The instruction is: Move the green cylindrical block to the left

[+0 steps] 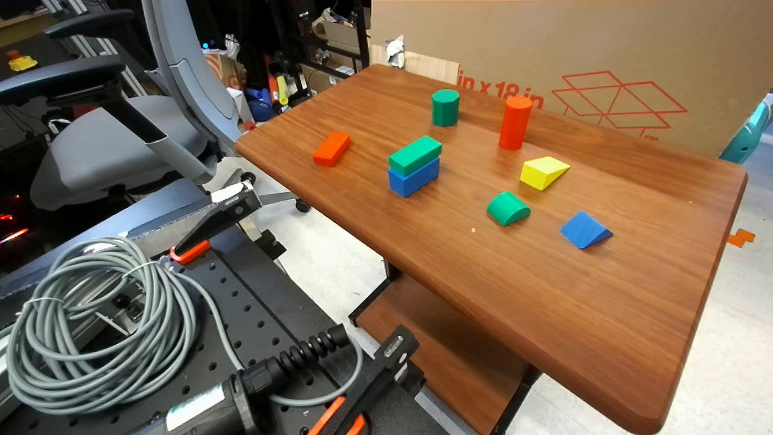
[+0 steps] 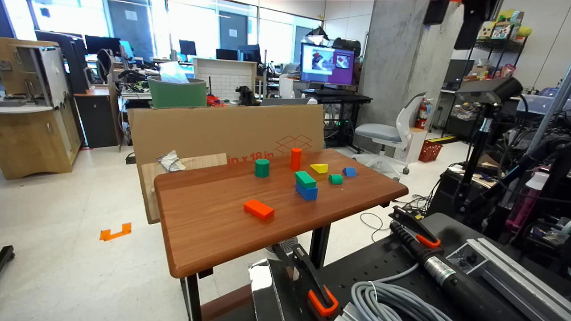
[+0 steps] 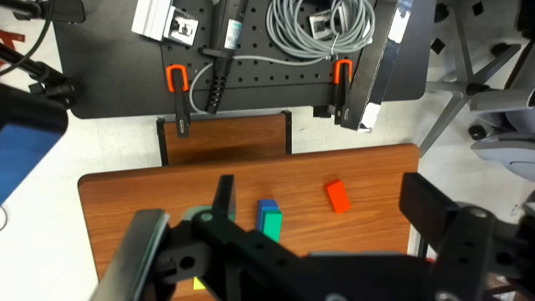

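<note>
The green cylindrical block [image 1: 445, 109] stands upright near the table's far edge, beside the cardboard sheet. It also shows in an exterior view [image 2: 262, 168], left of the orange-red cylinder [image 2: 295, 159]. In the wrist view it does not show; the gripper body covers that part of the table. My gripper [image 3: 318, 182] is open and empty, its two black fingers wide apart, high above the table. Dark finger-like parts hang at the top edge of an exterior view [image 2: 453, 20], away from the blocks.
On the wooden table [image 1: 543, 290] lie an orange-red block [image 1: 331, 149], a green block [image 1: 416, 154] on a blue block [image 1: 415, 177], a yellow wedge [image 1: 543, 173], a green half-round [image 1: 508, 209] and a blue wedge [image 1: 586, 229]. A cardboard sheet [image 1: 604, 36] stands behind. A cable coil [image 1: 102, 326] lies nearby.
</note>
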`<state>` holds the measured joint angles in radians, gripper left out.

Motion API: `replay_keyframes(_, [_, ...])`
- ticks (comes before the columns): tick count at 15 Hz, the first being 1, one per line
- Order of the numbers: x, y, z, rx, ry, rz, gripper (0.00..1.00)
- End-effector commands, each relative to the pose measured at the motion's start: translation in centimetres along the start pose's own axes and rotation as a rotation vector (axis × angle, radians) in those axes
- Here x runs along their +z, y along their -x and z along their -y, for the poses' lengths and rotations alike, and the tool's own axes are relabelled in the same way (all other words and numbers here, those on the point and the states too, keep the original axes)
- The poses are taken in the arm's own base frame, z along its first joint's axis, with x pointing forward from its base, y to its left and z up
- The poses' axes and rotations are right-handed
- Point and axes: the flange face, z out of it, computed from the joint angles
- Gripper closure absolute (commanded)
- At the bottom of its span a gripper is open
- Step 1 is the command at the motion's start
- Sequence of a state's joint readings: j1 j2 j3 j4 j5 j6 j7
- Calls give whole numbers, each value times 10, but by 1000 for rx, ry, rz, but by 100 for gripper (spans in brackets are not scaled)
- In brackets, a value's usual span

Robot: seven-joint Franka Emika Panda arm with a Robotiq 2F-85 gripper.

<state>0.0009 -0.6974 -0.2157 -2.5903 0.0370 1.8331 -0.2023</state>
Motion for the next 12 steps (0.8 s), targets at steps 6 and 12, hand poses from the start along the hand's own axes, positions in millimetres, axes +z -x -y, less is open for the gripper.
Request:
replay_keyframes(6, [44,-105,44,6,125,-69,0])
replay_keyframes(12, [65,-178,76,35,159,-79,0])
